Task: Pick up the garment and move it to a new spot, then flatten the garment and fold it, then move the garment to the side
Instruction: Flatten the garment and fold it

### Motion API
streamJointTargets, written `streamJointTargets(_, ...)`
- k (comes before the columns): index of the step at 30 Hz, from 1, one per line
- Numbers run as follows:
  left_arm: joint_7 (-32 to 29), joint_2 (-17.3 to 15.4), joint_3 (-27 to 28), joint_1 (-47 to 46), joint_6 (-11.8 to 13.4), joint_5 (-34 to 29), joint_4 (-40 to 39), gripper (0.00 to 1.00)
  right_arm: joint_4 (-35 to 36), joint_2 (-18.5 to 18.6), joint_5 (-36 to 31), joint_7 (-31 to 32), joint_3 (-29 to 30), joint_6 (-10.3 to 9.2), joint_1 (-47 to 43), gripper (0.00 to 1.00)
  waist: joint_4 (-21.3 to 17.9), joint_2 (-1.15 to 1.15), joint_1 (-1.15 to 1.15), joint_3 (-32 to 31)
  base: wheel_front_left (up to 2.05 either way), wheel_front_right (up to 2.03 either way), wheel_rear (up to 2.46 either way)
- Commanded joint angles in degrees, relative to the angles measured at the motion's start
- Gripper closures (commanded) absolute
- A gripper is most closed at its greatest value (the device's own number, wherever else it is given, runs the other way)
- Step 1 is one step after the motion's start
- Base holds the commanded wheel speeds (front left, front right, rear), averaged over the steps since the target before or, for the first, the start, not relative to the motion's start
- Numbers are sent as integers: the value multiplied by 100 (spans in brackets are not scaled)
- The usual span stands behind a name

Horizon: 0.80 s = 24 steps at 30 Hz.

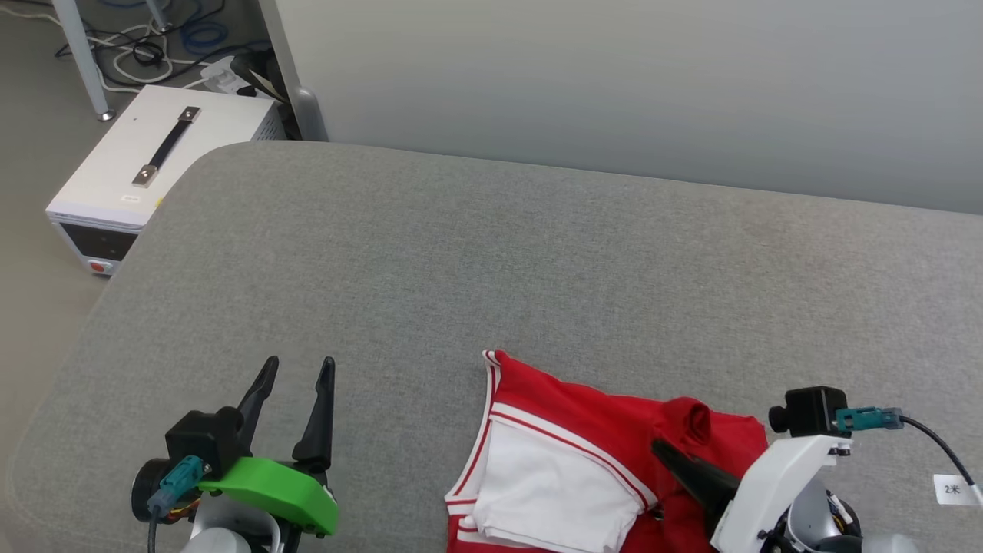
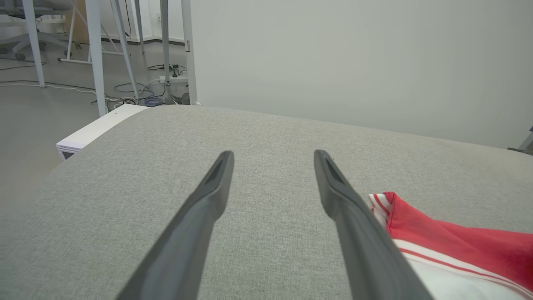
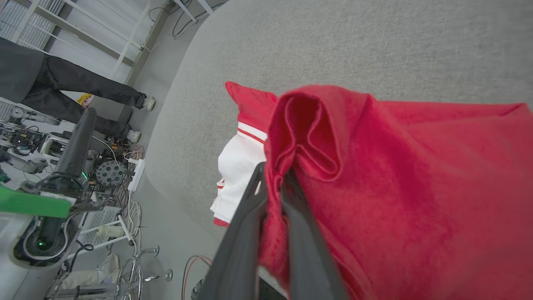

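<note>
**Head view:** The garment (image 1: pixel 576 453) is seen at lower centre-right on the grey counter (image 1: pixel 461 253). It is partly folded, its long axis runs upper left to lower right, and its striped corner is pointed upper left. The left gripper (image 1: pixel 299 362) is spread wide and empty.

**Left wrist view:** The red body, white sleeve and striped trim (image 2: pixel 458 241) are seen at lower right.

**Right wrist view:** A red fold (image 3: pixel 416 175) is pinched in the right gripper (image 3: pixel 275 175).

- The garment (image 3: pixel 416 187) is soft knit cloth, matt, faintly fuzzy on the red.
- The grey surface (image 1: pixel 491 261) is coarse woven fabric, matt.
- The left gripper (image 1: pixel 299 362) has smooth, matt dark plastic fingers.
- The green cover (image 1: pixel 276 488) behind them is shiny plastic.
- The white box (image 1: pixel 207 127) looks like smooth painted metal; its handle (image 1: pixel 165 146) has bright metal ends.
</note>
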State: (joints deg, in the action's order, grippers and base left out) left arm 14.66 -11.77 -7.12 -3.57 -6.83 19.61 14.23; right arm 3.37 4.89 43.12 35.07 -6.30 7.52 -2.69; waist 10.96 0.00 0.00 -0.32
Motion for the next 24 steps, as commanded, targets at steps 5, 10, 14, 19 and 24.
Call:
streamJointTargets(5, 34, 36, 25, 23, -43, -55, 22, 0, -100, -183, 103, -91, -271, -3, 269, 100, 221, 0, 0, 64, 0, 0, 0)
streamJointTargets(10, 34, 38, 19, -22, -51, -64, 43, 0, -419, -199, 462, -471, -740, -3, 527, 100, 354, 0, 0, 99, 0, 0, 0)
streamJointTargets(14, 34, 40, 2, -57, -56, -68, 57, 0, -861, -200, 628, -843, -1051, -3, 832, 100, 446, 0, 0, 140, 0, 0, 0)
streamJointTargets(19, 34, 77, -29, -148, -60, -71, 71, 0, -1478, -201, 798, -1220, -1365, -3, 1253, 100, 581, 0, 0, 238, 0, 0, 0)
streamJointTargets(24, 34, 121, -49, -221, -62, -75, 103, 0, -2231, -201, 847, -1552, -1555, -3, 1666, 100, 712, 0, 0, 342, 0, 0, 0)
